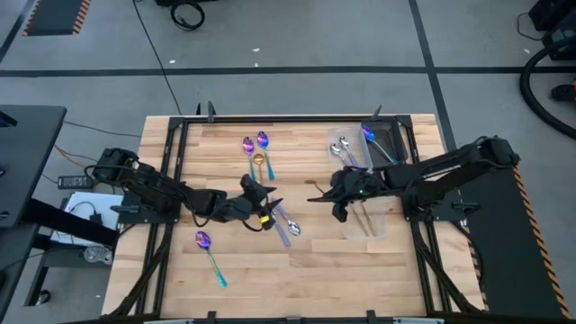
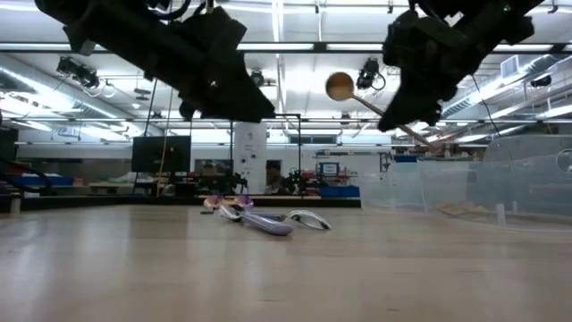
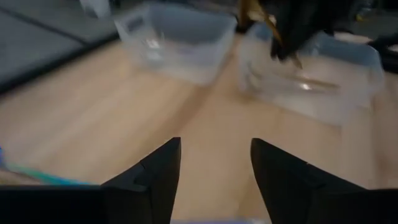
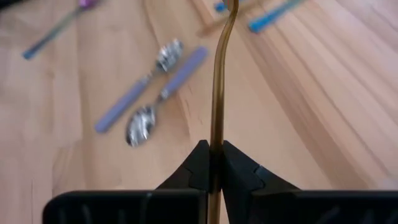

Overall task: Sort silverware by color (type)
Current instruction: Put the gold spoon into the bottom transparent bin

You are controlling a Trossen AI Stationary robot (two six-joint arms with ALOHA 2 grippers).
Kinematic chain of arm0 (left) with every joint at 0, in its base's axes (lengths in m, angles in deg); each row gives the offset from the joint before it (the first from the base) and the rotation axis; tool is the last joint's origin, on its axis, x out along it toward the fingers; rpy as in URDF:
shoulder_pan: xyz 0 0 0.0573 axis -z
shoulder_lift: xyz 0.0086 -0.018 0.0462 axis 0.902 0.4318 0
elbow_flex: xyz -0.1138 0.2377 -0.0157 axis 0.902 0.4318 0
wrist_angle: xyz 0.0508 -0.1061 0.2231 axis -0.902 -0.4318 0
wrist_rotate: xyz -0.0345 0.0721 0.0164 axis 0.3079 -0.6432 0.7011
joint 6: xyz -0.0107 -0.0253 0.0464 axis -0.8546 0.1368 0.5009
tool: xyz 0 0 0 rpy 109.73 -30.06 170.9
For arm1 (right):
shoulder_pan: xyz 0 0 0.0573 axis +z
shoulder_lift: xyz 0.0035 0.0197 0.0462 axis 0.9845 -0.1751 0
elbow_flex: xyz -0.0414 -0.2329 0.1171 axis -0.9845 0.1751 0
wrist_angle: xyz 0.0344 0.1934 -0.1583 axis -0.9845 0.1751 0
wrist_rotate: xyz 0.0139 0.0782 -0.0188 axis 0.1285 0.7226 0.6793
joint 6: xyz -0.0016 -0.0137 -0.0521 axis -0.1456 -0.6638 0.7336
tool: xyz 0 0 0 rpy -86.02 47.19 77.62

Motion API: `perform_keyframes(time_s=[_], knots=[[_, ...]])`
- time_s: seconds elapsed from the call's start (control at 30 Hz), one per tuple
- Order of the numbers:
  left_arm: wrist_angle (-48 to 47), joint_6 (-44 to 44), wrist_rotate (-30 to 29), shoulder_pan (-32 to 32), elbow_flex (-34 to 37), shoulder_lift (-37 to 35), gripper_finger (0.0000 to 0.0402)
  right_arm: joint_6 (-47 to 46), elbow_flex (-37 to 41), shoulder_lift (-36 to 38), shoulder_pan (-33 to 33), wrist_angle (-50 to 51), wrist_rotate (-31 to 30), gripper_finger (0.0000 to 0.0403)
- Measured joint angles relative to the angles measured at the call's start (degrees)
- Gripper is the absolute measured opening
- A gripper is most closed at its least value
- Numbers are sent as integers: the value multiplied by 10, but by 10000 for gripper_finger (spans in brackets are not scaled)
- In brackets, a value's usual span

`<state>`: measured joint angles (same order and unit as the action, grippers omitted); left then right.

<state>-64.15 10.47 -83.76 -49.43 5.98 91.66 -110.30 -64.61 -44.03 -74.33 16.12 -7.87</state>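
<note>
My right gripper [image 1: 331, 194] hangs above the table's middle right, shut on a gold spoon [image 2: 340, 87] that is lifted clear. My left gripper [image 3: 216, 171] is open and hovers above the table's middle [image 1: 268, 209], over two silver spoons with lavender handles [image 1: 284, 225] that lie flat on the wood. Two purple spoons [image 1: 255, 142] and a gold spoon [image 1: 258, 163] lie toward the far edge. A purple spoon with a teal handle [image 1: 210, 253] lies at the near left. My right gripper pinches the gold spoon's handle [image 4: 216, 146] between its two fingers, which lie along the handle. The handle runs straight out ahead of the fingertips. The bowl [image 2: 340, 87] points toward the table's left, raised in the air, with nothing of the spoon on the table.
Containers stand at the right: a black one at the far right [image 1: 389, 140] holds a purple spoon, a clear plastic one nearer [image 1: 369, 219] holds gold spoons. Silver spoons [image 1: 341, 148] lie in another clear one beside them. Bare wood shows at the near middle and the far left.
</note>
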Motion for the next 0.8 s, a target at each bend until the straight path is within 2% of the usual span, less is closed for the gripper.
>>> perform_keyframes(time_s=[0.2,0.37,0.67,0.8], knots=[[-40,-71,80,1,0,0,195,-52,0,50,0,133,0,30],[-49,-86,128,1,0,0,195,-89,0,83,-3,222,1,30],[-52,-84,137,4,0,0,194,-193,0,110,-4,369,5,31],[-53,-84,137,4,0,0,194,-225,0,98,-1,383,55,32]])
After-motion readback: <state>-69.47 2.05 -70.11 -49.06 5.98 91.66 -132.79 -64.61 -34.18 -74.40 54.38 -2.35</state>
